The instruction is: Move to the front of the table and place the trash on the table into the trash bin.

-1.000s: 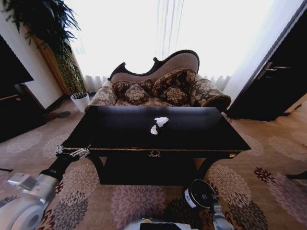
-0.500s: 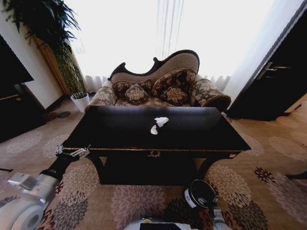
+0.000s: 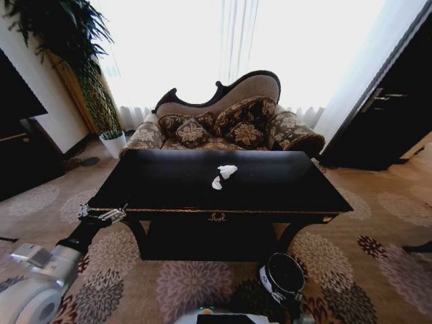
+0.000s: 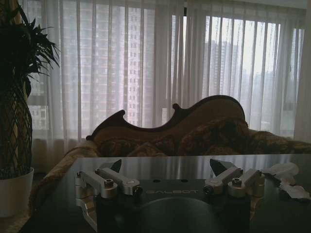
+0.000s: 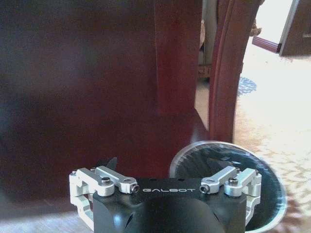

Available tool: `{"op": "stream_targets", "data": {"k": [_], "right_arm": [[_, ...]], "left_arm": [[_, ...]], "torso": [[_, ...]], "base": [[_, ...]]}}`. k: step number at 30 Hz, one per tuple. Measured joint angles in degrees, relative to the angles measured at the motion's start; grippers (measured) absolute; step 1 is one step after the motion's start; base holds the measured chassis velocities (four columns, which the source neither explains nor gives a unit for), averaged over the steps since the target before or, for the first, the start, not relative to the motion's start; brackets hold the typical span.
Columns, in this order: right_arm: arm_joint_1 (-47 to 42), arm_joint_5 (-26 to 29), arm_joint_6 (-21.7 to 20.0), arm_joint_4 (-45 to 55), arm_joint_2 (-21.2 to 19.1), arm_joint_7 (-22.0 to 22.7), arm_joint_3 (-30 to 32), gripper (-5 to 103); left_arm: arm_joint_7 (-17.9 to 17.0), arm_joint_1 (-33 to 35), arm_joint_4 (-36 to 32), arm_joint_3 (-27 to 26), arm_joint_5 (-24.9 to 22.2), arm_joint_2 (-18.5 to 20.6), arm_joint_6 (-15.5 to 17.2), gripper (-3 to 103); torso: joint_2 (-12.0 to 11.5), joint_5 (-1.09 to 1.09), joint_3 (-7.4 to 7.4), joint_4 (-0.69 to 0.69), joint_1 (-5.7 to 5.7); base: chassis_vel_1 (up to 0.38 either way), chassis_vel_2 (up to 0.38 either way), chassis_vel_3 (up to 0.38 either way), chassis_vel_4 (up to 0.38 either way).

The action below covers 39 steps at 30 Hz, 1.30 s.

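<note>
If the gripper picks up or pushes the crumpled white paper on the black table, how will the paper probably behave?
The crumpled white paper looks thin and loosely wadded, so it is probably very light and would squash rather than resist closing fingers. The table top is glossy, so a push would likely slide it easily. Its irregular, flattish shape suggests it would skid, not roll.

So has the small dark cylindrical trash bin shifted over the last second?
No. The small dark cylindrical trash bin sits at the same spot on the floral carpet, just before the glossy black table and right of its gold emblem.
</note>
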Motion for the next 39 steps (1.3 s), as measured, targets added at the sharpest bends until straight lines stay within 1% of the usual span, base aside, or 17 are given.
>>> {"op": "stream_targets", "data": {"k": [1, 2, 6, 7, 11, 13, 17, 19, 20, 28, 32, 35, 36, 39], "right_arm": [[-2.52, 2.45, -1.18, 4.32, 0.53, -1.03, 0.47, 100], [-2.52, 2.45, -1.18, 4.32, 0.53, -1.03, 0.47, 100], [-8.25, 4.76, -1.54, 14.30, 1.79, -1.83, 2.50, 100], [-8.25, 4.76, -1.54, 14.30, 1.79, -1.83, 2.50, 100], [-12.88, 5.72, -1.02, 23.38, 3.03, -2.12, 4.50, 100], [-13.53, 5.74, -0.81, 24.79, 3.31, -2.26, 4.79, 100], [-16.92, 5.09, 0.35, 32.95, 5.05, -2.95, 6.56, 100], [-17.21, 5.00, 0.46, 33.74, 5.20, -2.99, 6.84, 100], [-18.33, 4.71, 0.83, 36.29, 5.58, -3.00, 8.12, 100], [-20.73, 3.13, 2.34, 42.12, 6.24, -2.93, 12.02, 100], [-21.40, 2.67, 2.39, 45.30, 6.41, -2.93, 13.32, 100], [-21.45, 3.22, 0.43, 49.04, 5.62, -2.72, 14.53, 100], [-21.45, 3.22, 0.43, 49.04, 5.62, -2.72, 14.53, 100], [-20.30, 4.86, -4.14, 52.34, 4.27, -2.30, 15.45, 100]], "left_arm": [[0.00, 0.00, 0.00, 0.00, 0.00, 0.00, 0.00, 100], [0.00, 0.00, 0.00, 0.00, 0.00, 0.00, 0.00, 100], [0.00, 0.00, 0.00, 0.00, 0.00, 0.00, 0.00, 100], [0.00, 0.00, 0.00, 0.00, 0.00, 0.00, 0.00, 100], [0.00, 0.00, 0.00, 0.00, 0.00, 0.00, 0.00, 100], [0.00, 0.00, 0.00, 0.00, 0.00, 0.00, 0.01, 100], [0.00, 0.00, 0.00, 0.00, 0.00, 0.00, 0.01, 100], [0.00, 0.00, 0.00, 0.00, 0.00, 0.00, 0.01, 100], [0.00, 0.00, 0.00, 0.00, 0.00, 0.00, 0.01, 100], [0.00, 0.00, 0.00, 0.00, 0.00, 0.00, 0.01, 100], [0.00, 0.00, 0.00, 0.00, 0.00, 0.00, 0.01, 100], [0.00, 0.00, 0.00, 0.00, 0.00, 0.00, 0.01, 100], [0.00, 0.00, 0.00, 0.00, 0.00, 0.00, 0.01, 100], [0.00, 0.00, 0.00, 0.00, 0.00, 0.00, 0.01, 100]], "torso": [[0.00, 0.00, 0.00, 0.00, 0.00], [0.00, 0.00, 0.00, 0.00, 0.00], [0.00, -0.01, 0.00, 0.01, 0.00], [0.00, -0.01, 0.00, 0.01, 0.00], [0.00, 0.00, 0.00, 0.00, 0.00], [0.00, 0.00, 0.00, 0.01, 0.00], [0.00, 0.01, 0.00, 0.00, 0.00], [0.00, 0.01, 0.00, 0.00, -0.01], [0.00, 0.00, 0.00, 0.01, 0.00], [-0.01, 0.01, 0.00, 0.00, 0.00], [-0.01, 0.00, 0.00, 0.00, 0.00], [-0.01, 0.00, 0.00, 0.00, 0.00], [-0.01, 0.00, 0.00, 0.00, 0.00], [-0.01, 0.01, 0.01, 0.00, 0.00]], "base": [[0.000, 0.000, 0.000, 0.000], [0.000, 0.000, 0.000, 0.000], [0.000, 0.000, 0.000, 0.000], [0.000, 0.000, 0.000, 0.000], [0.000, 0.000, 0.000, 0.000], [0.000, 0.000, 0.000, 0.000], [0.000, 0.000, 0.000, 0.000], [0.000, 0.000, 0.000, 0.000], [0.000, 0.000, 0.000, 0.000], [0.000, 0.000, 0.000, 0.000], [0.000, 0.000, 0.000, 0.000], [0.000, 0.000, 0.000, 0.000], [0.000, 0.000, 0.000, 0.000], [0.000, 0.000, 0.000, 0.000]]}}
